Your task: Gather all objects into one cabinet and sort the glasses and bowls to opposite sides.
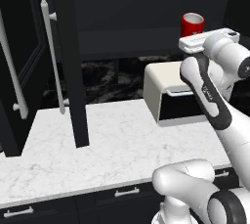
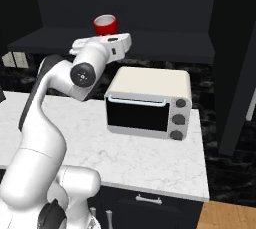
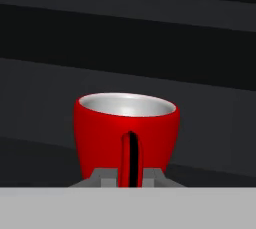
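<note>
red cup [image 3: 126, 135], small and glossy with a pale inside, stands upright straight ahead of my pincer [image 3: 129, 177], its thin handle facing me. i see the pincer clenched on that handle, the cup raised at the black cabinet's dark shelf [image 2: 165, 40], above the cream toaster oven [image 2: 148, 102].

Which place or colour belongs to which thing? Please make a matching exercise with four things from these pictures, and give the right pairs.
Things:
1. red cup
2. toaster oven
3. cabinet door
4. countertop

Descriptions:
A. white marble, under the appliance
B. black, standing open, with a long pale bar handle
C. cream top, dark glass front, three knobs
D. upright, its handle between the fingertips of the gripper

Pairs: 1-D, 2-C, 3-B, 4-A
</note>
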